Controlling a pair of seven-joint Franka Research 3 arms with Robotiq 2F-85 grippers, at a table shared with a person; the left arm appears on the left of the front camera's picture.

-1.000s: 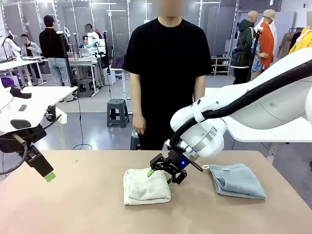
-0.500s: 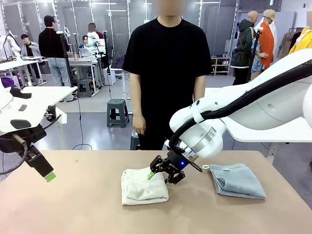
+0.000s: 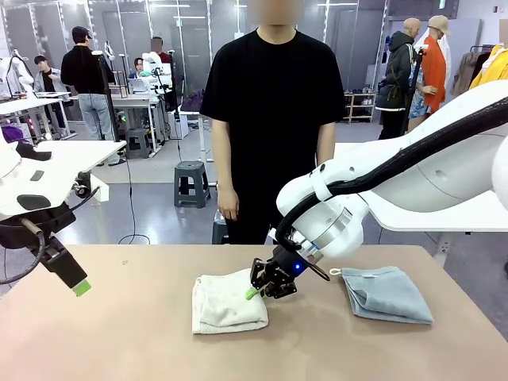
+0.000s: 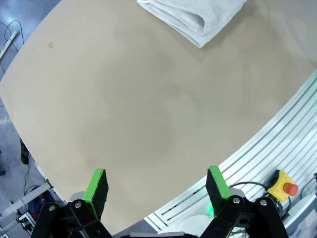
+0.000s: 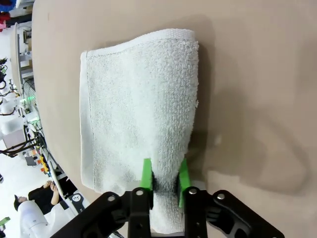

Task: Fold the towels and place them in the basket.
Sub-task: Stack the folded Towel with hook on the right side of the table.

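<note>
I am pinching the right-hand edge of the cream terry hand towel (image 3: 228,301) with my right tool (image 3: 262,288), low over the middle of the tan bench (image 3: 127,333). In the right wrist view the green pads (image 5: 145,179) are squeezing a narrow ridge of the cream terry hand towel (image 5: 133,114) between them, nearly closed, with the rest of the cloth lying flat and already doubled beyond my fingertips.

To do this step well, I judge that I should be lifting just enough to clear the bench, carrying the gripped edge across in one smooth sweep so the layers stay aligned, and letting go only once the edges meet. A grip this shallow could slip, so slow, steady motion seems wise.

My left tool (image 3: 79,286) is hanging above the near left of the bench, its pads (image 4: 96,186) spread wide and holding nothing.

The pale blue-grey folded terry towel (image 3: 386,294) is lying at the right of the bench, well apart from the cream one. The person in a black T-shirt (image 3: 270,103) is standing at the far side.
</note>
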